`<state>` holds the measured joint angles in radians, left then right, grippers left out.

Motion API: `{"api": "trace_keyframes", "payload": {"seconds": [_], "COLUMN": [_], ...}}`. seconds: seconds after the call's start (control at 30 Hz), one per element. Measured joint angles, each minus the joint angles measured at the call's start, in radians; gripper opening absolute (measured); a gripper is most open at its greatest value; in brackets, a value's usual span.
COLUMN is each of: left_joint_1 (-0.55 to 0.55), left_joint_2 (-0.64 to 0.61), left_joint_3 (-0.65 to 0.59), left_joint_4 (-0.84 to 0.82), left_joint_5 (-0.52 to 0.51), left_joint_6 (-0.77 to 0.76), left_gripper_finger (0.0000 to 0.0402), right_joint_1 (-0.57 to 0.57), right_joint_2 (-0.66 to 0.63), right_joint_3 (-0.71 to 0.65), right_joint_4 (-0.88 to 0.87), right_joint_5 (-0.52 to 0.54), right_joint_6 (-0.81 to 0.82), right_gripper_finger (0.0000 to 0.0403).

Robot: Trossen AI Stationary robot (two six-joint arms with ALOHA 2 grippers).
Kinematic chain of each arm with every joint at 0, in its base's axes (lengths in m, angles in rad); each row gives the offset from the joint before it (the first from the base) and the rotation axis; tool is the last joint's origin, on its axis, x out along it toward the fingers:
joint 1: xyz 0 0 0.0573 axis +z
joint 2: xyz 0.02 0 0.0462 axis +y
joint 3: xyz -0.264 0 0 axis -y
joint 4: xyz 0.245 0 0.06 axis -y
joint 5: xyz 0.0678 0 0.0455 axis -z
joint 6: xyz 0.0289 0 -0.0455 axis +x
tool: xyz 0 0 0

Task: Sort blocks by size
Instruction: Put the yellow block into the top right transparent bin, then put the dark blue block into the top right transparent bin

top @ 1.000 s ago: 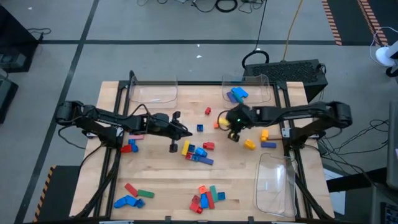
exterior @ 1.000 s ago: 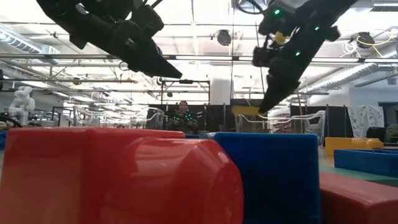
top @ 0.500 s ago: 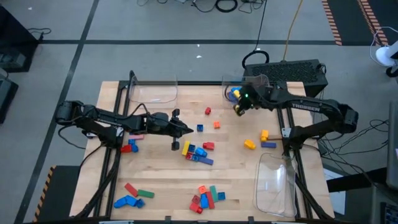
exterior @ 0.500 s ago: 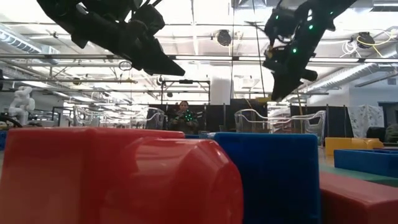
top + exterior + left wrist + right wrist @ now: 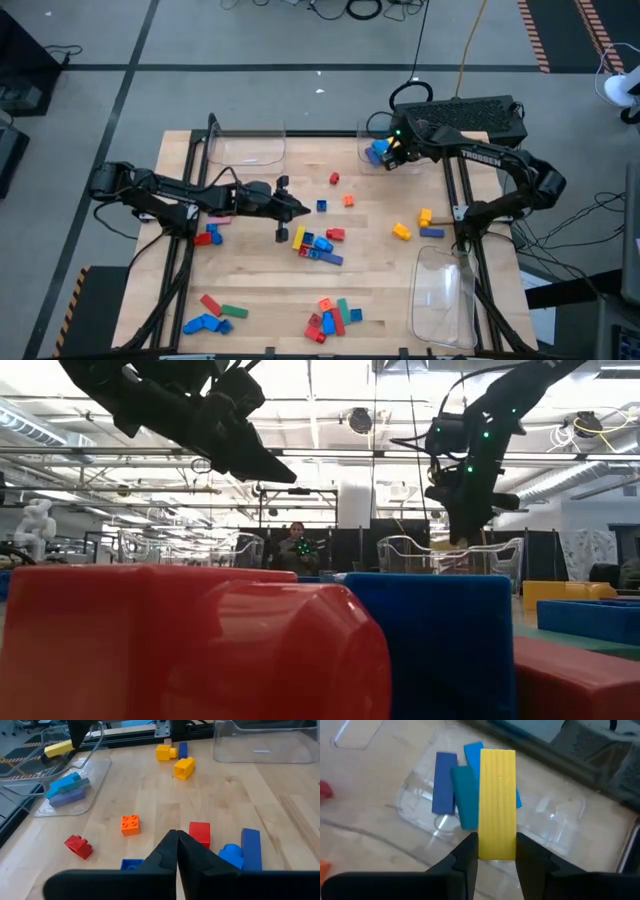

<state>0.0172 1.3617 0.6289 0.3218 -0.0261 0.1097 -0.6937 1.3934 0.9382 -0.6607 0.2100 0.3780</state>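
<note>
While the right gripper [image 5: 496, 851] hangs over the clear plastic tray [image 5: 425, 135] at upper right, its fingers pinch a long yellow plastic bar [image 5: 497, 802], long axis running straight out from them, directly above the blue bricks [image 5: 454, 790]. Left gripper [image 5: 177, 840], fingers closed on nothing, waits mid-counter.

High camera far above, looking straight down on the whole table [image 5: 400, 270], low camera down at table height, right up against big blocks [image 5: 200, 650], looking into the room, wrist cameras close, both seeing the clear tray [image 5: 420, 795].
</note>
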Motion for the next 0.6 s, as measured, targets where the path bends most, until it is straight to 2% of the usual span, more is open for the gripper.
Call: {"api": "trace_keyframes", "payload": {"seconds": [0.37,0.5,0.6], "left_joint_1": [-0.051,-0.067,-0.078], "left_joint_2": [0.000,0.008,0.043], "left_joint_3": [0.000,0.000,0.001], "left_joint_4": [0.006,0.014,0.040], "left_joint_5": [-0.065,-0.061,-0.022], "left_joint_6": [0.000,0.000,0.000], "left_gripper_finger": [0.0147,0.0166,0.0168], "right_joint_1": [-0.007,-0.005,-0.002], "right_joint_2": [-0.011,-0.013,-0.020], "right_joint_3": [0.000,0.000,0.000], "right_joint_4": [0.037,0.050,0.051], "right_joint_5": [-0.002,-0.025,-0.105], "right_joint_6": [0.005,0.002,-0.002], "right_gripper_finger": [0.0180,0.0199,0.0203]}}
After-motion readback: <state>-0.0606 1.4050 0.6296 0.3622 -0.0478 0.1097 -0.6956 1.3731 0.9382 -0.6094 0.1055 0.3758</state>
